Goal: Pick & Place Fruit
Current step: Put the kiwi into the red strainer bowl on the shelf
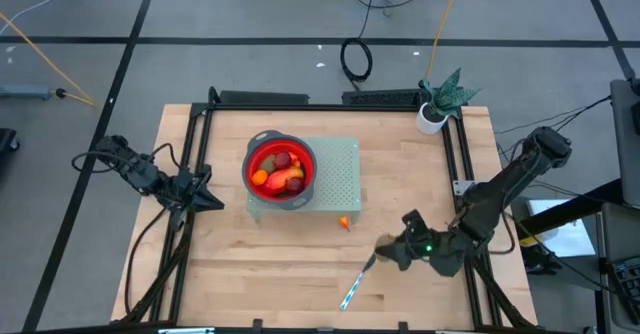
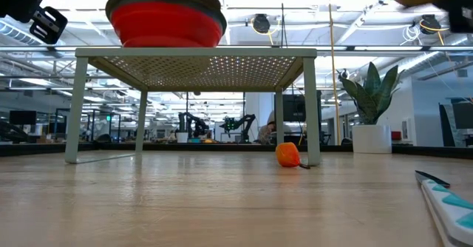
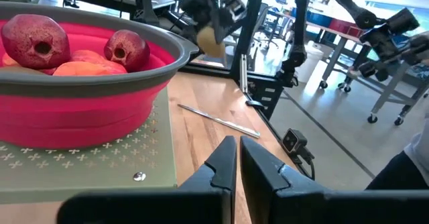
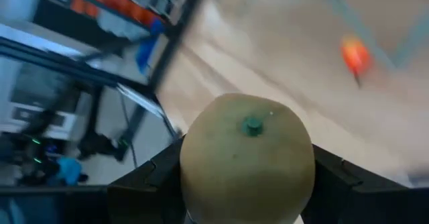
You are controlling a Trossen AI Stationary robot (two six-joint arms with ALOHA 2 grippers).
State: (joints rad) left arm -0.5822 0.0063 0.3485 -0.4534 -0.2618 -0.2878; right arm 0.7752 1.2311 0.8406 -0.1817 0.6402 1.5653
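The right gripper (image 4: 244, 184) clamps an olive-brown fruit (image 4: 246, 158) above the table (image 1: 250, 274); a loose grip could drop it before the red bowl (image 1: 280, 171). The left gripper (image 3: 238, 163) waits, fingers pressed together, beside the bowl.

Red bowl (image 1: 281, 170), olive-brown fruit (image 4: 247, 158)
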